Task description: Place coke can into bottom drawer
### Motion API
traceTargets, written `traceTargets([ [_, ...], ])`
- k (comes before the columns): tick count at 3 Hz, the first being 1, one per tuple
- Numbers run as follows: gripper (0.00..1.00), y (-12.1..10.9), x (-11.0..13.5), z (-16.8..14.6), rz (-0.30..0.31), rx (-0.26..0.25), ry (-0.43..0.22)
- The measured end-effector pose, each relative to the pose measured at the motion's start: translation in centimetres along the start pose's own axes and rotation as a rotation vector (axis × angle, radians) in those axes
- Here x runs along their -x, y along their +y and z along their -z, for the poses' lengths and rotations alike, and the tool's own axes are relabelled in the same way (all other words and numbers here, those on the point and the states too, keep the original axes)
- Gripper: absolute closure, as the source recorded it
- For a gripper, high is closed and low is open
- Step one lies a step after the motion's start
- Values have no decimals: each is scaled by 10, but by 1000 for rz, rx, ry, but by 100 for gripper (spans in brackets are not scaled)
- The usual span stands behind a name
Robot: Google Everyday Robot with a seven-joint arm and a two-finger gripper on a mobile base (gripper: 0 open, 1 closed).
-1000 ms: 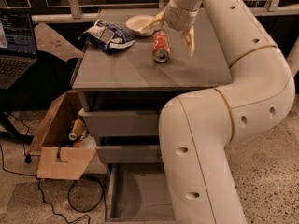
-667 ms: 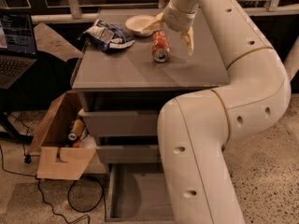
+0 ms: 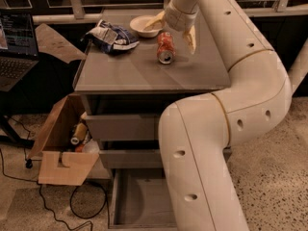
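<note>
Gripper (image 3: 171,32) over back of cabinet top (image 3: 125,71), fingers spread wide, holding nothing. One finger (image 3: 189,38) just right of can (image 3: 165,47), other over bowl (image 3: 140,26). Whether fingers touch can: cannot tell. Can on cabinet top, between the fingers, near bowl. Chip bag (image 3: 110,32) further left. Bottom drawer (image 3: 139,201) pulled out below, part hidden by arm. Cardboard box (image 3: 62,148) on floor at left.
</note>
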State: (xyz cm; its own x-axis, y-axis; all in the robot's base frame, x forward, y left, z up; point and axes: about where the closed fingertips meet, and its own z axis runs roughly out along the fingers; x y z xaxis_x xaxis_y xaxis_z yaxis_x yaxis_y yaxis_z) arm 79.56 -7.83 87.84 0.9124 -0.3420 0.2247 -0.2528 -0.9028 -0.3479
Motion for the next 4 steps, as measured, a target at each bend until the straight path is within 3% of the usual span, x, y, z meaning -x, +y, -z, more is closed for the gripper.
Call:
traceTargets([
  [2, 0, -4, 15, -29, 13, 25, -74],
  [3, 19, 0, 22, -43, 18, 62, -104],
  [4, 42, -1, 23, -40, 18, 65, -106],
])
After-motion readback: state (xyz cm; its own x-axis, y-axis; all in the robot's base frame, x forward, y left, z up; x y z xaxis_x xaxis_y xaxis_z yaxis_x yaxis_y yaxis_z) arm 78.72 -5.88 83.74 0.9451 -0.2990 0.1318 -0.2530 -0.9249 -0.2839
